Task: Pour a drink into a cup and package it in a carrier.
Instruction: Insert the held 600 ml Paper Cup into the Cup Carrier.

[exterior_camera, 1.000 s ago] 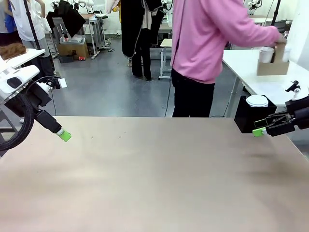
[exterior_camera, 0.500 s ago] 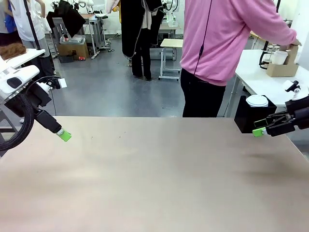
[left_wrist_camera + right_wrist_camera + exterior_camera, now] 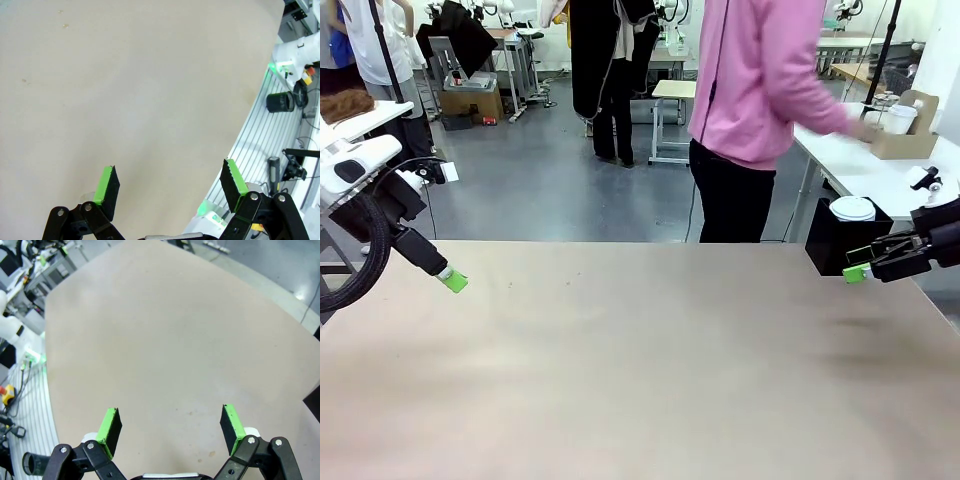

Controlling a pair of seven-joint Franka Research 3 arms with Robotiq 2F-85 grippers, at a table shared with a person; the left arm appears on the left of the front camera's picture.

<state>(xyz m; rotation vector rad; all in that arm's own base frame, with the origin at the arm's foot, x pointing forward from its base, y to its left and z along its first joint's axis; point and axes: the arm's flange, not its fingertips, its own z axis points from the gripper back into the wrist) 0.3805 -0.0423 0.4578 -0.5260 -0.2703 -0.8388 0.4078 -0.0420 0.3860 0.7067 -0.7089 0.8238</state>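
Beige table bare; grey-floored workshop behind.

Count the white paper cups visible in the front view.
2. One cup with a lid sits in the black box at the table's far right corner; another cup stands in the carrier on the white side table. Others may be hidden behind the person.

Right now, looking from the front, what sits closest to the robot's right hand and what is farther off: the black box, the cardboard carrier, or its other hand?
1. The black box, just behind the right hand, at the table's far right corner.
2. The cardboard carrier, on the white side table behind, by the person's hand.
3. The left hand, across the table at its left edge.
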